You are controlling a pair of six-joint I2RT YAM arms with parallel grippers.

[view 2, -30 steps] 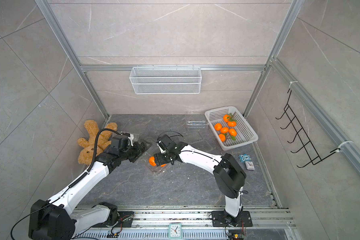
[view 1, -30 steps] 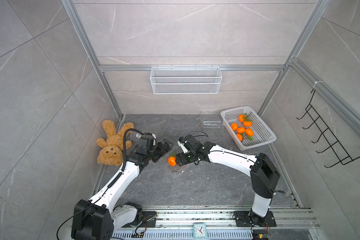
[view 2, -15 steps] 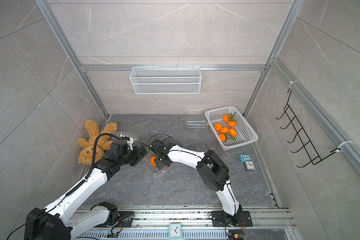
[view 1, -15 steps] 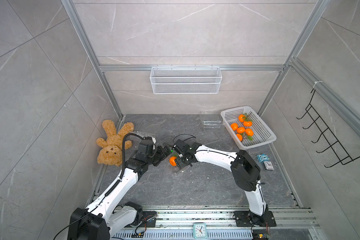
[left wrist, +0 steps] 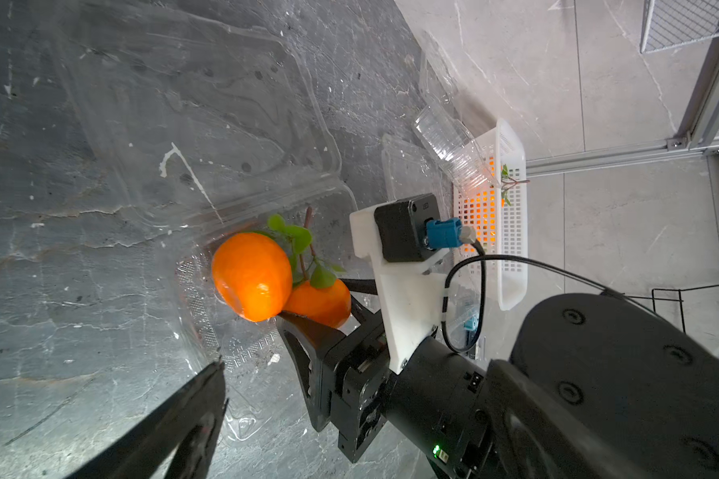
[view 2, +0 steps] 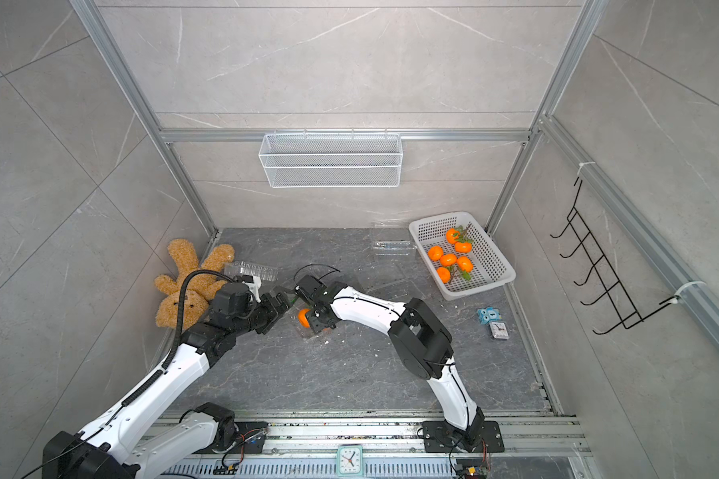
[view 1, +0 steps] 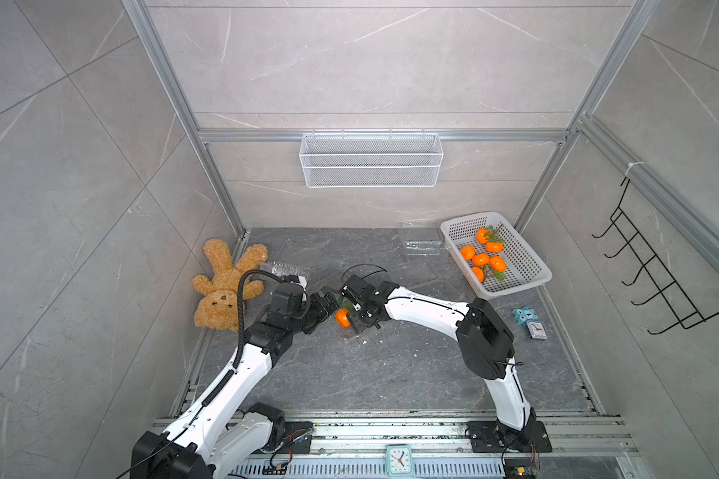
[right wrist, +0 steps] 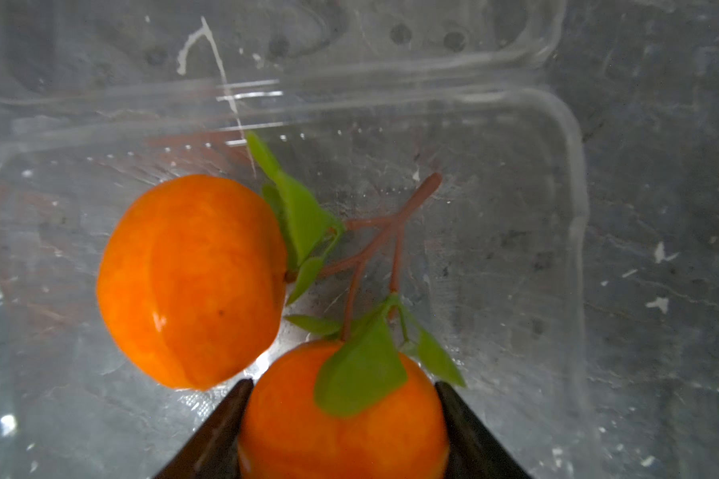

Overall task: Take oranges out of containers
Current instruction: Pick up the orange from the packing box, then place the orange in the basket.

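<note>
Grey tiled walls [view 1: 349, 62], dark stone floor [view 1: 370, 373]

Bright orange oranges [right wrist: 192, 282] (green leaves [right wrist: 304, 215]), white perforated basket [view 1: 526, 265].

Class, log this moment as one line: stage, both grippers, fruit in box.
stage: grasp; left gripper: open by container; right gripper: shut on orange; in container: it and second orange

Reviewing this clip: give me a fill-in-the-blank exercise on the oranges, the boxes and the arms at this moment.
1. The white basket holds ___ oranges.
2. The clear container below the right end effector holds ___ oranges.
3. The orange between that end effector's fingers bears green ___.
4. The teddy bear lies on the robot's ___ side.

Missing words: six; two; leaves; left.
</note>
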